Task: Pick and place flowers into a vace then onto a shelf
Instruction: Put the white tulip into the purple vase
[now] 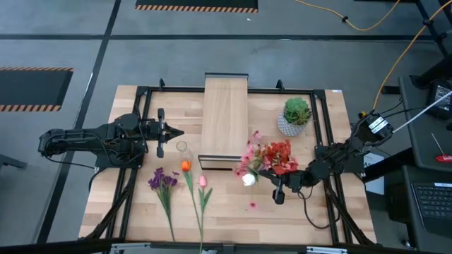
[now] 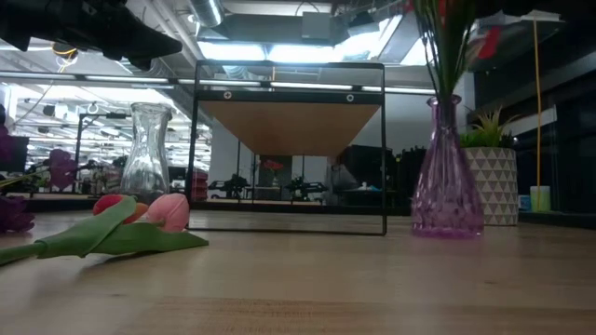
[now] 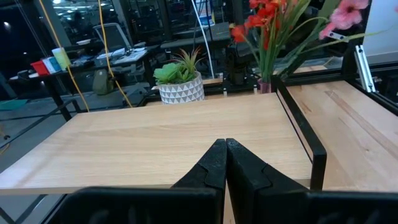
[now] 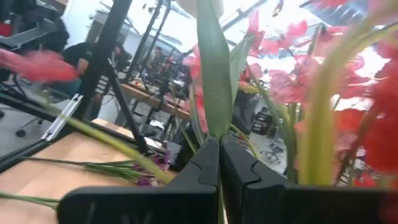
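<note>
My right claw [image 4: 219, 163] is pinched shut on the green stem and leaf of a white-budded artificial flower [image 1: 248, 179], holding it at the cluster of red and pink blooms [image 1: 272, 158] that stands in the ribbed purple glass vase [image 2: 447, 172] on the right of the pale wooden worktop [image 1: 233, 212]. Just beyond that bouquet, at mid-table, stands the long light-wood shelf with its dark metal frame [image 1: 225, 120], its plank top bare. Behind the vase is a round green plant in a white patterned pot [image 1: 296, 116]. On the shelf's other side my left claw [image 1: 174, 132] waits with its fingers together and nothing between them, beside a clear glass vase [image 1: 183, 148] that holds no flowers. Nearer the front edge lie a purple-clustered flower [image 1: 163, 180], an orange tulip [image 1: 186, 166] and a pink tulip [image 1: 202, 181], flat on the wood. By my reckoning the job is roughly half done: three stems wait for a vase, and no vase has reached the shelf.
</note>
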You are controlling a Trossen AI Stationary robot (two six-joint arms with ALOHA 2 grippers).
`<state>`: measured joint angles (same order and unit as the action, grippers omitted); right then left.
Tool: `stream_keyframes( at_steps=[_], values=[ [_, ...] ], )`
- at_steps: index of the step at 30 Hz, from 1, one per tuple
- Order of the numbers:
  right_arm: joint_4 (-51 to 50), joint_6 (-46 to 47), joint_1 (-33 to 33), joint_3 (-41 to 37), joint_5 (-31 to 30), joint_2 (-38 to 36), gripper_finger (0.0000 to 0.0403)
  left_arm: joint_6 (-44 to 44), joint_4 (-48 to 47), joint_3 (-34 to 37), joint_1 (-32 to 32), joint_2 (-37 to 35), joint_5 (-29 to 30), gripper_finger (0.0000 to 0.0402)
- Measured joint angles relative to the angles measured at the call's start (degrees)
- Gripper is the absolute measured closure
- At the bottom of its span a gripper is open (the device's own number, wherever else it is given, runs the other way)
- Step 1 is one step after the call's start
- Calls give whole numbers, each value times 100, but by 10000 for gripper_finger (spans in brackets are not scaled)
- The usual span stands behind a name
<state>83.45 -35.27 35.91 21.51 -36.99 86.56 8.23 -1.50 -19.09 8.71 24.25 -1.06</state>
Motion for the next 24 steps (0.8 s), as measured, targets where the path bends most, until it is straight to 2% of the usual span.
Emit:
stream_keyframes(
  at_steps=[12, 24],
  values=[
    [40, 51, 12, 9, -639, 0, 403, 2, 0, 0, 2, 0, -2, 398],
    [-43, 209, 12, 15, -1020, -4, 403, 2, 0, 0, 2, 2, 0, 398]
  ],
)
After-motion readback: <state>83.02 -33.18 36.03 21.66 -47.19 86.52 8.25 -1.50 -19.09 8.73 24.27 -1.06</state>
